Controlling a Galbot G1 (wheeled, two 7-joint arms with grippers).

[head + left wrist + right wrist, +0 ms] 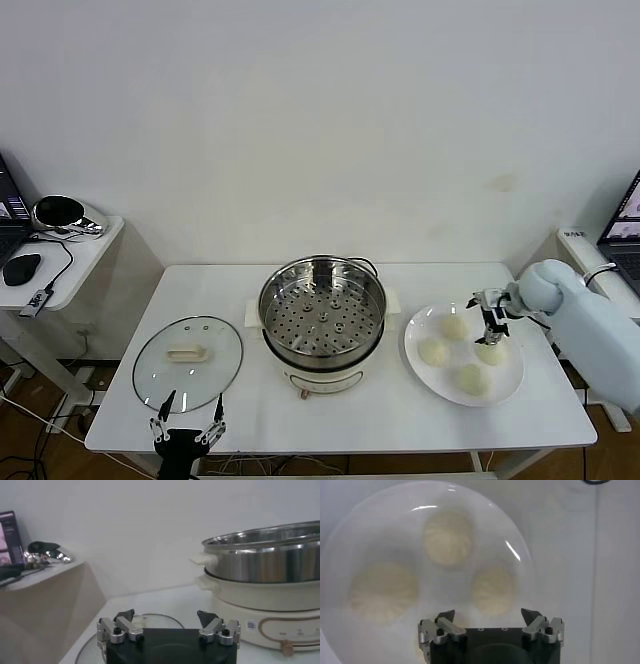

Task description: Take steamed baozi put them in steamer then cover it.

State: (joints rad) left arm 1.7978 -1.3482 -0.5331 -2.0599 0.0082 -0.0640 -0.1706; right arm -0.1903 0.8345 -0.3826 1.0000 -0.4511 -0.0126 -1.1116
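Left gripper: we see the left gripper (187, 430) at the bottom left of the head view, at the near edge of the table (340, 420); its fingers stand wide apart and hold nothing.
Cover: the cover (188, 360) lies flat on the table in the lower left of the head view, just beyond the left gripper; its cream bar handle points left to right.
Steamer: the steamer (323, 322) stands in the lower centre of the head view, open, and its perforated tray has no bun on it.
Plate: the white plate (512, 388) lies in the lower right of the head view, just beside the steamer but not touching it.
Steamed baozi: we count four steamed baozi (433, 352) on the plate, one toward each side of it.
Right gripper: the right gripper (490, 330) hangs over the right-hand bun of the plate, fingers spread and empty; in the right wrist view three buns show beyond the fingers (445, 616).
Key relation: we judge that this bun lies off to the near side, under the right gripper's near finger, so the coming move is leftward to the far bun; the bun is round, so it has no long axis to align with.
Nearer arm: the right arm is at the buns, the left arm is at the cover.
Way to the steamer: from the plate the pot lies toward the left of the frame.
Task stage: no bun is loaded yet, and the cover is not yet on.
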